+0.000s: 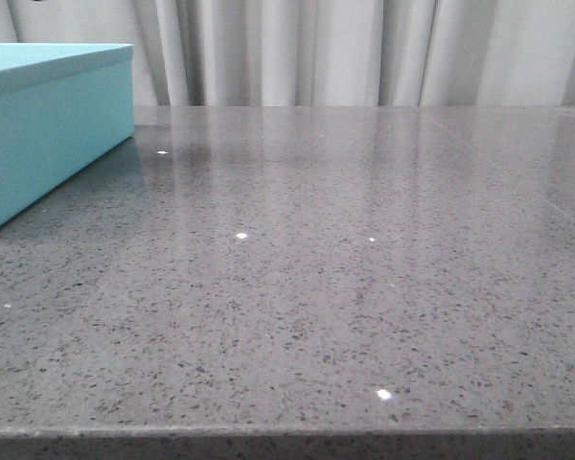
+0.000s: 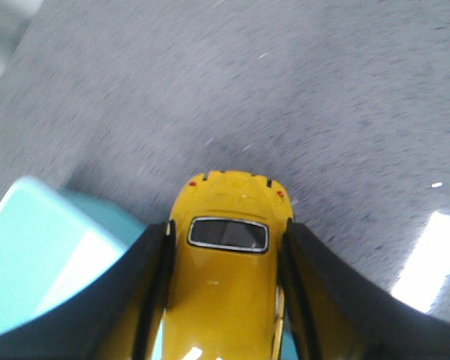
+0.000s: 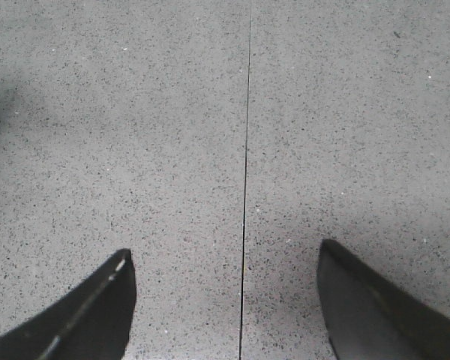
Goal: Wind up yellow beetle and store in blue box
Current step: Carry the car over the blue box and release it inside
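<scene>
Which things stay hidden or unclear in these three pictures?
- Box inside: front view, hidden by its wall; left edge cuts it.
- Beetle wheels and front: left wrist view, covered by the left end effector fingers and the bottom edge.
- Both arms: outside the front view.
- Table: left wrist view, blurred.

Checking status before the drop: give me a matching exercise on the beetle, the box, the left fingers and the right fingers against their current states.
1. yellow beetle
2. blue box
3. left fingers
4. right fingers

A. spread apart, nothing between, over bare table
B. closed against the car's sides
C. held above the table
D. standing at the table's far left

Pairs: 1-C, 2-D, 3-B, 4-A
</scene>
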